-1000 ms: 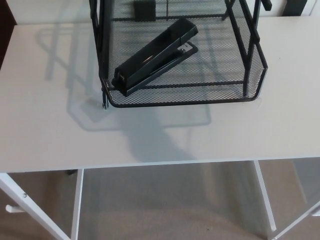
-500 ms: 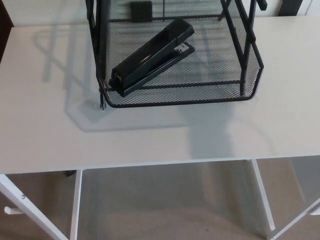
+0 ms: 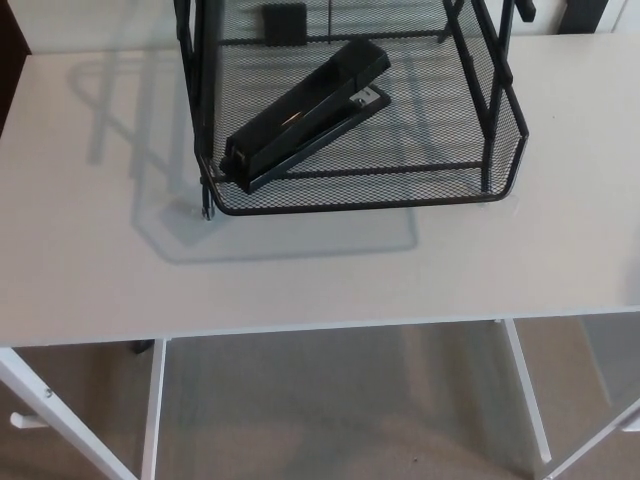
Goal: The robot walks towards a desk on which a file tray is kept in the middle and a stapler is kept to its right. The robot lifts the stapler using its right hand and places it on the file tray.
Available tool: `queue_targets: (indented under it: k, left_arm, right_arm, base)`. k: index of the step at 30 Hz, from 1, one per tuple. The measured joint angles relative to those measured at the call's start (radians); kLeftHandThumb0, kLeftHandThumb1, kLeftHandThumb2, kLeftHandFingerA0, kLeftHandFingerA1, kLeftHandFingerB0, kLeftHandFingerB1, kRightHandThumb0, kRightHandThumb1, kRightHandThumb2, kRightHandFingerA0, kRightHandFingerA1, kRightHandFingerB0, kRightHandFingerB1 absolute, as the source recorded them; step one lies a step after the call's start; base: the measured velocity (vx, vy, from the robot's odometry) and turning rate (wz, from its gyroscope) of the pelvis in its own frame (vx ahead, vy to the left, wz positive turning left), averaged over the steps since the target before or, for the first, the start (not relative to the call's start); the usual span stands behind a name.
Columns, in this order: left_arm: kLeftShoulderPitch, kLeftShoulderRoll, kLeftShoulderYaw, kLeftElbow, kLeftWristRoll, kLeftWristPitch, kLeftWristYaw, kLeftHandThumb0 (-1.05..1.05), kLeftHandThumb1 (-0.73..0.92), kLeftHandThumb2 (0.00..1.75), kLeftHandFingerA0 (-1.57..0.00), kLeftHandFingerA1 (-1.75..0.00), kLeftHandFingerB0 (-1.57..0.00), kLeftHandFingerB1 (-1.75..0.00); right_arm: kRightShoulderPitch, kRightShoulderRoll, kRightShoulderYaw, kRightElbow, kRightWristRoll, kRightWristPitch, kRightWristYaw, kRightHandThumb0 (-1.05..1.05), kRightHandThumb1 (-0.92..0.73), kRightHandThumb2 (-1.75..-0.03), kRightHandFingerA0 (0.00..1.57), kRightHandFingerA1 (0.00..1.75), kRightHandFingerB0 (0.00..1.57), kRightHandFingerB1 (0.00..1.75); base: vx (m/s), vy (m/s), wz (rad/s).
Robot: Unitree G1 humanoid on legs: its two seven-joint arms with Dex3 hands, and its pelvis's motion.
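Head view
stapler (image 3: 305,113): black, lying flat inside the tray, slanted from 7 o'clock up to 1 o'clock, lower end close to the tray's front-left corner.
tray (image 3: 400,203): black wire mesh, standing at 12 o'clock on the desk, upper frame cut by the top edge.
desk (image 3: 300,280): white top, bearing the tray's shadow toward 9 o'clock.
floor (image 3: 330,410): beige, at 6 o'clock beneath the desk.
hands: left hand and right hand out of frame; grip cannot be told.
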Motion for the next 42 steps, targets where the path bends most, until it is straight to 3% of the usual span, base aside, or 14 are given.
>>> queue_targets:
  k: [1, 2, 3, 12, 14, 17, 22, 25, 29, 30, 32, 34, 35, 42]
  left_arm:
    - [0.0, 0.0, 0.0, 0.0, 0.0, 0.0, 0.0, -0.56, 0.75, 0.62, -0.68, -0.55, -0.5, -0.44]
    - [-0.001, 0.0, 0.0, 0.0, 0.0, 0.0, 0.0, -0.54, 0.6, 1.01, -0.64, -0.69, -0.37, -0.55]
    - [-0.001, 0.0, 0.0, 0.0, 0.0, 0.0, 0.0, -0.58, 0.75, 0.62, -0.7, -0.56, -0.5, -0.44]
    - [-0.015, 0.001, 0.004, 0.013, 0.0, 0.0, 0.001, -0.53, 0.77, 0.62, -0.67, -0.56, -0.47, -0.45]
    - [-0.017, 0.002, 0.009, 0.015, 0.0, 0.0, 0.001, -0.54, 0.76, 0.61, -0.67, -0.56, -0.45, -0.44]
    - [-0.017, 0.008, 0.022, 0.016, -0.002, 0.0, 0.001, -0.52, 0.77, 0.62, -0.65, -0.54, -0.44, -0.43]
    - [-0.015, 0.03, 0.046, 0.022, -0.005, 0.0, 0.001, -0.55, 0.75, 0.61, -0.67, -0.53, -0.46, -0.43]
    - [-0.019, 0.035, 0.045, 0.024, -0.004, 0.0, 0.001, -0.56, 0.75, 0.61, -0.63, -0.52, -0.45, -0.42]
    - [-0.013, 0.042, 0.041, 0.025, -0.002, 0.0, 0.002, -0.54, 0.75, 0.61, -0.67, -0.53, -0.46, -0.42]
    - [-0.012, 0.044, 0.041, 0.025, -0.002, 0.0, 0.003, -0.52, 0.58, 1.01, -0.67, -0.7, -0.35, -0.55]
    - [-0.013, 0.045, 0.041, 0.025, -0.002, 0.0, 0.003, -0.53, 0.59, 1.01, -0.68, -0.7, -0.36, -0.55]
    - [-0.015, 0.047, 0.041, 0.027, -0.002, 0.0, 0.004, -0.55, 0.59, 1.01, -0.66, -0.69, -0.35, -0.54]
    - [-0.016, 0.05, 0.04, 0.028, -0.002, 0.0, 0.004, -0.56, 0.74, 0.62, -0.65, -0.53, -0.45, -0.42]
    - [-0.03, 0.056, 0.044, 0.033, -0.002, 0.001, 0.003, -0.55, 0.74, 0.62, -0.64, -0.53, -0.44, -0.42]
  right_arm:
    - [0.017, 0.002, -0.021, 0.022, 0.007, -0.002, -0.004, -0.37, -0.74, -0.62, 0.17, 0.57, 0.1, 0.3]
    - [0.041, 0.006, -0.052, 0.058, 0.017, -0.005, -0.01, -0.26, -0.73, -1.16, 0.04, 0.56, 0.0, 0.51]
    - [0.058, 0.009, -0.081, 0.09, 0.027, -0.008, -0.015, -0.37, -0.76, -0.62, 0.0, 0.41, 0.1, 0.28]
    - [0.18, 0.081, -0.353, 0.351, 0.13, -0.012, -0.089, -0.56, -0.77, -0.65, 0.0, 0.46, 0.04, 0.29]
    - [0.204, 0.108, -0.407, 0.412, 0.156, -0.012, -0.106, -0.84, -0.78, -1.0, 0.0, 0.08, 0.0, 0.0]
    - [0.26, 0.148, -0.423, 0.502, 0.176, -0.023, -0.127, -0.59, -0.79, -0.63, 0.0, 0.15, 0.0, 0.27]
    - [0.332, 0.245, -0.421, 0.669, 0.217, -0.068, -0.184, -0.52, -0.45, -0.74, 0.0, 0.09, 0.02, 0.36]
    - [0.335, 0.266, -0.42, 0.731, 0.242, -0.095, -0.197, -0.67, -0.43, -0.82, 0.0, 0.38, 0.0, 0.23]
    - [0.355, 0.269, -0.324, 0.768, 0.236, -0.139, -0.23, -0.76, -0.41, -0.74, 0.0, 0.06, 0.0, 0.08]
    - [0.356, 0.269, -0.313, 0.78, 0.239, -0.151, -0.233, -0.94, -0.63, -0.91, 0.0, 0.11, 0.0, 0.0]
    - [0.361, 0.269, -0.272, 0.802, 0.235, -0.176, -0.249, -0.61, -0.56, -0.73, 0.0, 0.0, 0.02, 0.24]
    - [0.355, 0.269, -0.277, 0.828, 0.255, -0.196, -0.25, -0.53, -0.55, -0.69, 0.0, 0.08, 0.01, 0.23]
    - [0.352, 0.269, -0.281, 0.835, 0.267, -0.205, -0.25, -0.52, -0.54, -0.69, 0.0, 0.06, 0.01, 0.26]
    - [0.328, 0.268, -0.306, 0.898, 0.361, -0.284, -0.226, -0.63, -0.58, -0.74, 0.0, 0.0, 0.09, 0.14]
  base:
    - [0.0, 0.0, 0.0]
    - [0.0, 0.0, 0.0]
    - [0.0, 0.0, 0.0]
    - [0.0, 0.0, 0.0]
    - [0.0, 0.0, 0.0]
    - [0.0, 0.0, 0.0]
    - [0.0, 0.0, 0.0]
    - [0.0, 0.0, 0.0]
    - [0.0, 0.0, 0.0]
    - [0.0, 0.0, 0.0]
    - [0.0, 0.0, 0.0]
    - [0.0, 0.0, 0.0]
    - [0.0, 0.0, 0.0]
    - [0.0, 0.0, 0.0]
